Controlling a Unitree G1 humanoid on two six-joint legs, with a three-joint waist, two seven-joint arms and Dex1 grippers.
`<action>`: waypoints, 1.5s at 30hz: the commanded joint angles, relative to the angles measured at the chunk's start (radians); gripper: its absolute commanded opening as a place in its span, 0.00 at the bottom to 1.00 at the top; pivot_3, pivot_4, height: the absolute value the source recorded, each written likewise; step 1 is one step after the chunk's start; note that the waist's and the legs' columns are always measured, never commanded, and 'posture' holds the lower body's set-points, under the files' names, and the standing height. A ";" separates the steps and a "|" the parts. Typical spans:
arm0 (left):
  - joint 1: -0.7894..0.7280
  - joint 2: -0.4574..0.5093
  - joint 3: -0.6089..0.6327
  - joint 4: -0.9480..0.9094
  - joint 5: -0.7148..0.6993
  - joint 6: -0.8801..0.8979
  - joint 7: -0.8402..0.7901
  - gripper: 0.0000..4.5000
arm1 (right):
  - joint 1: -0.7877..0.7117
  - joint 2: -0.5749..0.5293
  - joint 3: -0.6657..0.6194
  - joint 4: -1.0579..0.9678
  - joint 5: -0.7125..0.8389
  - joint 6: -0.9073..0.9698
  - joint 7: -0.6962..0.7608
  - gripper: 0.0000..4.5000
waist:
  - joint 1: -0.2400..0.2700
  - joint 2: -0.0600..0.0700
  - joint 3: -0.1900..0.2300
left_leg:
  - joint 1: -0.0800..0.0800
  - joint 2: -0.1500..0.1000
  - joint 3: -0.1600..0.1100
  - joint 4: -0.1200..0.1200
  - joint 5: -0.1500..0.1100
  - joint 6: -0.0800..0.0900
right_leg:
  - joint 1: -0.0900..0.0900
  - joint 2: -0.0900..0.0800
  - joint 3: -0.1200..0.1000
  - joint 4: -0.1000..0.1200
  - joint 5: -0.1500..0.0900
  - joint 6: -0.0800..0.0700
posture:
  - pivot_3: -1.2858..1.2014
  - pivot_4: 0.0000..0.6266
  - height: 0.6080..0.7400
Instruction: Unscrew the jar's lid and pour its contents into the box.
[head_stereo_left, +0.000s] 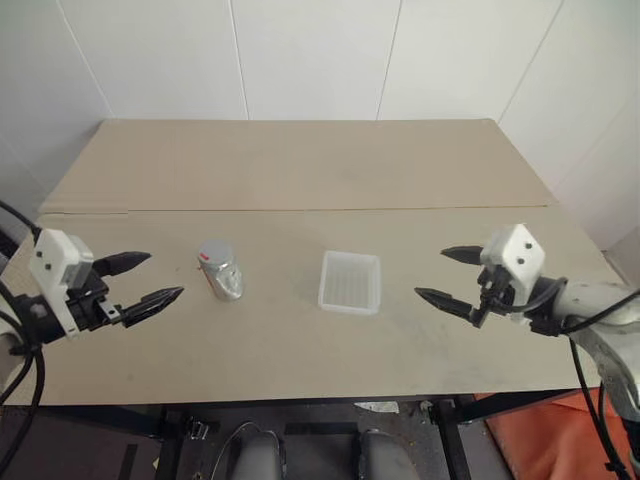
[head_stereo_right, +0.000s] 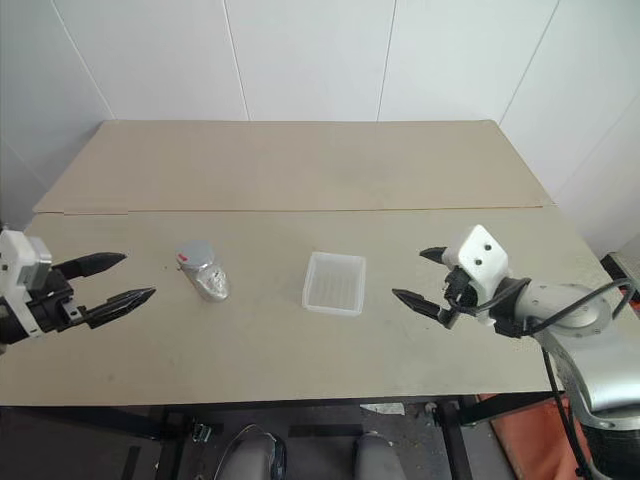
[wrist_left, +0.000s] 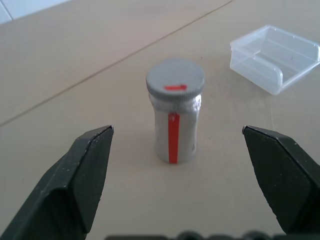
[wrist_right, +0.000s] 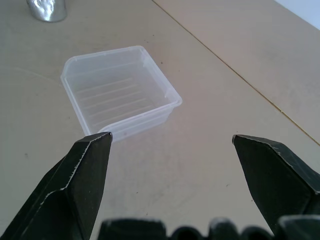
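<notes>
The beige counter (head_stereo_left: 300, 330) carries everything. The left claw (head_stereo_left: 140, 280) hovers above it with both fingers spread wide, gripping nothing. The right claw (head_stereo_left: 448, 273) hovers the same way, fingers also spread, gripping nothing. The box (head_stereo_left: 350, 282) lies flat in front of the right claw, near it but apart, between the two claws. The jar (head_stereo_left: 220, 272) stands upright just in front of the left claw, not touching it. The lid (wrist_left: 175, 81) sits on the jar's top.

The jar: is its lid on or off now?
On. The grey lid sits flush on top of the upright jar, with its red mark above the jar's red stripe.
</notes>
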 joint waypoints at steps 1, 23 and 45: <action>0.005 -0.008 0.055 -0.055 -0.025 0.013 0.030 1.00 | -0.044 0.017 -0.007 -0.006 0.005 -0.016 -0.009 1.00 | 0.004 0.000 0.000 | 0.000 0.000 0.000 0.000 0.000 0.000 | 0.000 0.000 0.000 0.000 0.000 0.000 | 0.52 0.24 1.00; -0.009 -0.237 -0.165 -0.205 0.071 -0.015 0.314 1.00 | -0.006 -0.032 -0.110 -0.022 0.063 0.000 0.083 1.00 | 0.007 0.000 0.000 | 0.001 -0.001 0.001 0.000 0.000 0.000 | 0.002 -0.001 0.002 -0.001 0.001 0.001 | 0.52 0.24 1.00; -0.139 -0.345 -0.338 0.059 0.225 -0.210 0.322 1.00 | -0.001 -0.139 -0.171 -0.043 0.160 0.007 0.226 1.00 | 0.022 0.000 0.000 | 0.001 -0.001 0.001 0.000 0.000 0.000 | 0.002 0.000 0.001 -0.002 0.001 0.001 | 0.52 0.24 1.00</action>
